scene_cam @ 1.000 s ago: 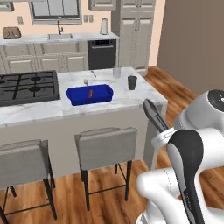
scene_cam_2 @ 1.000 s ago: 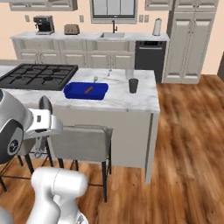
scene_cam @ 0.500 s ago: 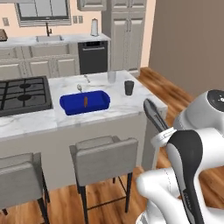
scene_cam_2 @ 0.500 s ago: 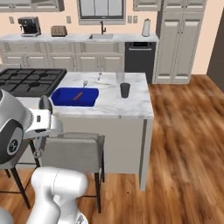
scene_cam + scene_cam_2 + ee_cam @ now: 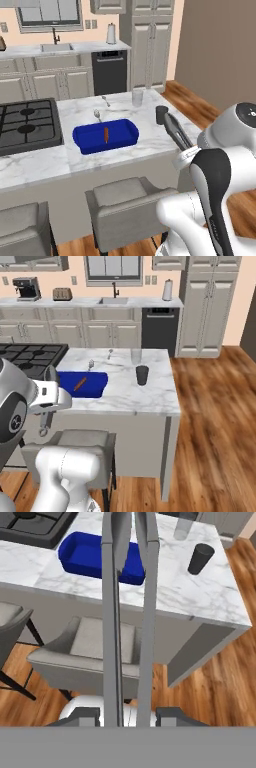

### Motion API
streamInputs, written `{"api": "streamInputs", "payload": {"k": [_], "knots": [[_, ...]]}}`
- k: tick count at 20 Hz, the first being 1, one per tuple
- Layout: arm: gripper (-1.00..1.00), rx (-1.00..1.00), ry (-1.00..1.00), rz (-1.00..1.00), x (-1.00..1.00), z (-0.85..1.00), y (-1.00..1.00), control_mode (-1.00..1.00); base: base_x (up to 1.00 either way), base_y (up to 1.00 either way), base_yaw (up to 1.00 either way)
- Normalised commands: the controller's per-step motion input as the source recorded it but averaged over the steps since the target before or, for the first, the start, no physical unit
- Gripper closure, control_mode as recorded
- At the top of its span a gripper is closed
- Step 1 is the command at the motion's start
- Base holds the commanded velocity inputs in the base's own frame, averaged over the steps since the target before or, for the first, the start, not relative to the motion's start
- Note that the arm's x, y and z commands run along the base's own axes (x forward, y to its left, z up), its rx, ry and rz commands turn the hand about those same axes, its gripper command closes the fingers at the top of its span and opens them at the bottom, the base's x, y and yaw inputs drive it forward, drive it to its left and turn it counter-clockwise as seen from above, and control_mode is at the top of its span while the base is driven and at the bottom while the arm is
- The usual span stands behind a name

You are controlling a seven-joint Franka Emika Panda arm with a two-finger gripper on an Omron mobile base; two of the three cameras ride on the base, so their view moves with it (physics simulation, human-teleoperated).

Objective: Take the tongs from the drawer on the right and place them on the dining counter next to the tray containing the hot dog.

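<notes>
While the tongs (image 5: 127, 612) sit clamped between my gripper (image 5: 127, 714) fingers, two slim grey metal arms pointing ahead, I judge the carry step is under way. They hang over the floor and grey stools (image 5: 95, 652), short of the dining counter (image 5: 185, 592). Next, I need to reach forward and lower them onto bare veined marble beside the glossy blue tray (image 5: 106, 136), where the small reddish hot dog (image 5: 106, 134) lies. A dark cup (image 5: 200, 558) stands near the free space.

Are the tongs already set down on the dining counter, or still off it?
Off it. The tongs stand clamped in the hand, above the stool and short of the dining counter and tray.
</notes>
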Motion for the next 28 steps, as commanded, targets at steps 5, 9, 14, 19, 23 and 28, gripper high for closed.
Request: {"api": "streamInputs", "payload": {"k": [5, 9, 14, 19, 23, 28], "knots": [[1.0, 0.0, 0.0, 0.0, 0.0, 0.0, 0.0, 1.0, 0.46, 0.02, 0.0], [1.0, 0.0, 0.0, 0.0, 0.0, 0.0, 0.0, 1.0, 0.25, 0.0, 0.0], [1.0, 0.0, 0.0, 0.0, 0.0, 0.0, 0.0, 1.0, 0.11, 0.0, 0.0], [1.0, 0.0, 0.0, 0.0, 0.0, 0.0, 0.0, 1.0, 0.23, 0.0, -0.01], [1.0, 0.03, 0.09, -0.03, 0.44, 0.0, -0.01, -1.0, 0.13, 0.0, -0.01], [1.0, 0.08, 0.17, -0.05, 0.66, 0.0, -0.15, -1.0, 0.0, 0.0, 0.0]]}}
